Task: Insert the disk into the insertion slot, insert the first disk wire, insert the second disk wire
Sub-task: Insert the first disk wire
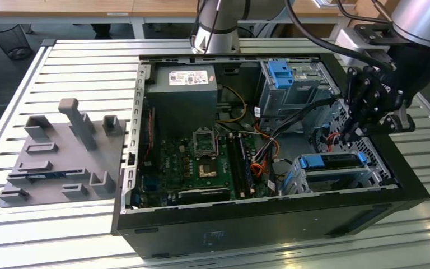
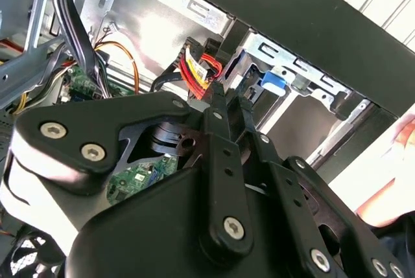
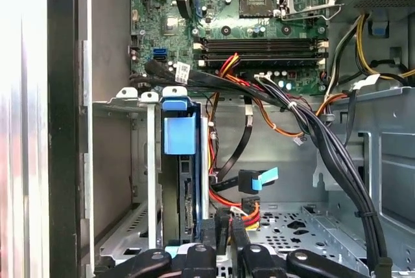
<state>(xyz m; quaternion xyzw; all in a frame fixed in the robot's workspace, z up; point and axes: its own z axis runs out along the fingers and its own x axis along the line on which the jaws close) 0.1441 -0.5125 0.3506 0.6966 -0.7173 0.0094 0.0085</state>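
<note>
Beside the disk (image 3: 178,137), the gripper (image 3: 222,224) hangs close among cables (image 3: 311,135).

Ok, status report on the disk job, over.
Gripper low inside the computer case, at the red-and-yellow wire connector. Disk seated in the insertion slot. Black cable bundle crosses nearby.

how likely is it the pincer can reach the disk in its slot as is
Probably yes: the pincer hangs by the disk's exposed edge in the insertion slot, nothing solid between; red and yellow wires beside it may crowd.
</note>
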